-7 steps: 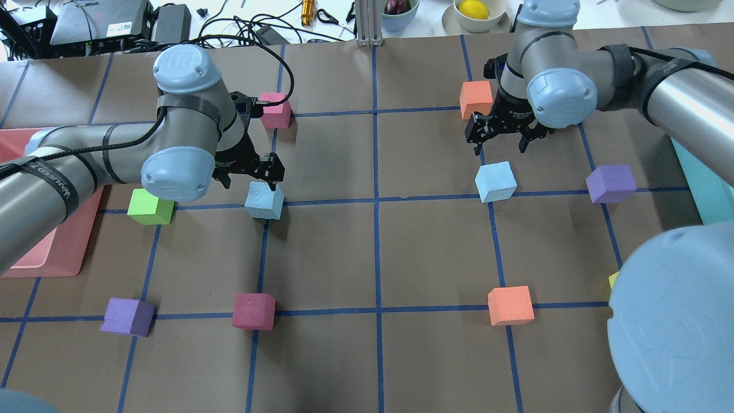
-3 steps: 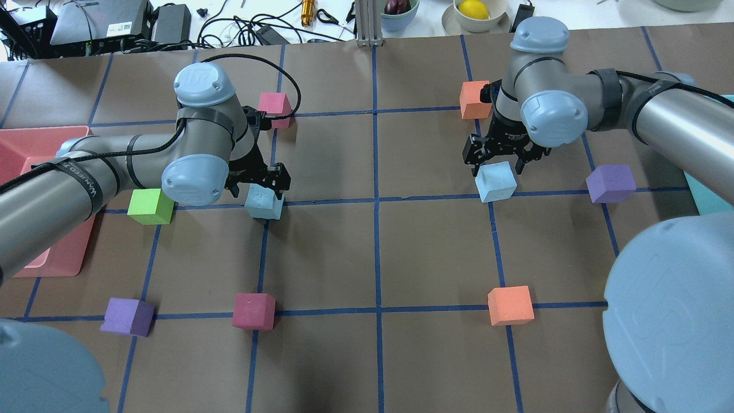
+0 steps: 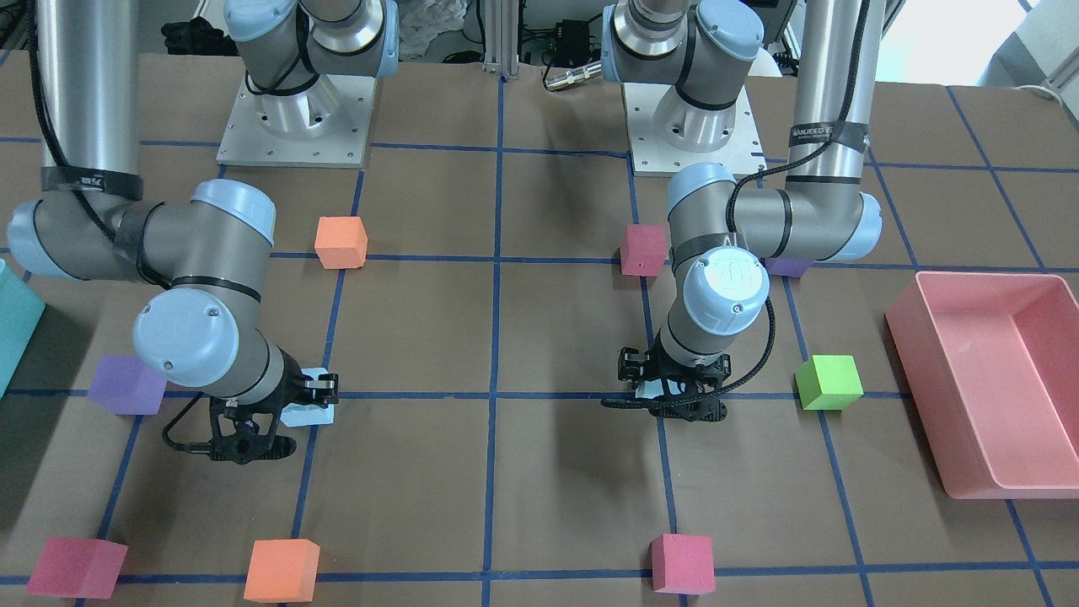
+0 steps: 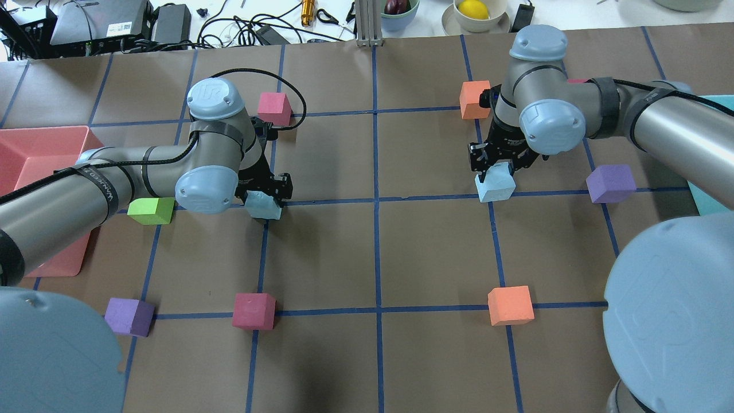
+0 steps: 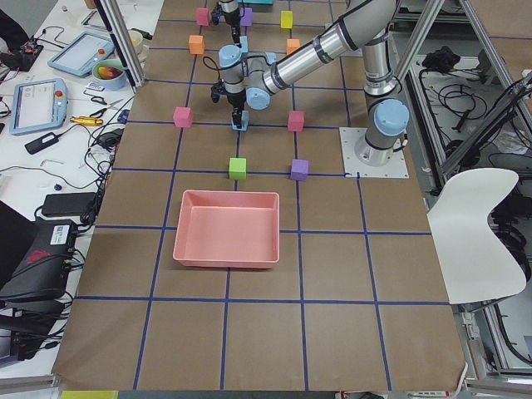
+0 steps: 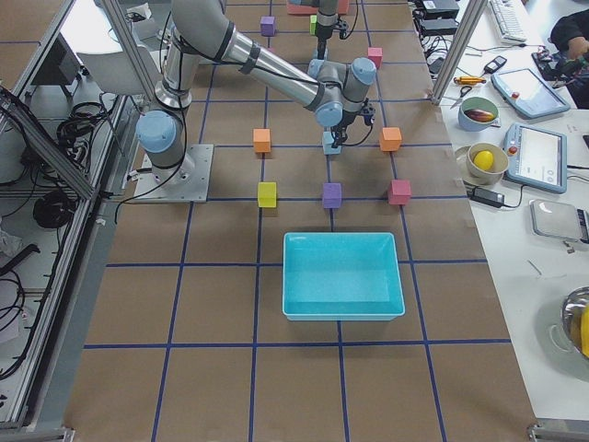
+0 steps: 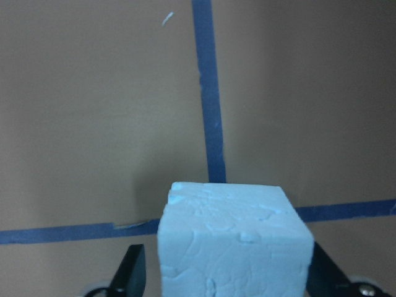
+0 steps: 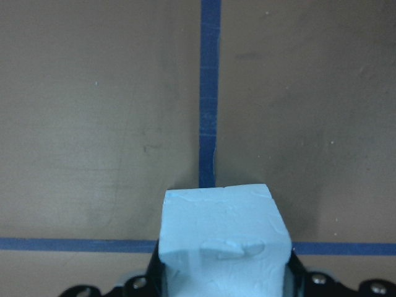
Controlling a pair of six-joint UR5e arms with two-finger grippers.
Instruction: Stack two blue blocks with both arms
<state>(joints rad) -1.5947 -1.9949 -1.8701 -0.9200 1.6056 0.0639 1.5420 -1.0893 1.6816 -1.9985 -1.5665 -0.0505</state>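
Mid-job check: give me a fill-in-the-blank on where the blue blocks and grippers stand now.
The left gripper straddles the left blue block on a ____ tape crossing. The right gripper surrounds the right blue block; the two blocks are not yet ____. The bin beside the green block is ____.
Missing words: blue; stacked; pink.

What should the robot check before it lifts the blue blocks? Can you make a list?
1. Left gripper around the left block: ok, one finger on each side.
2. Left grip tight: not ok, a gap shows beside one finger.
3. Right gripper around the right block: ok.
4. Right grip tight: cannot tell, the fingers are mostly hidden.
5. Blocks stacked: not ok, they sit far apart.
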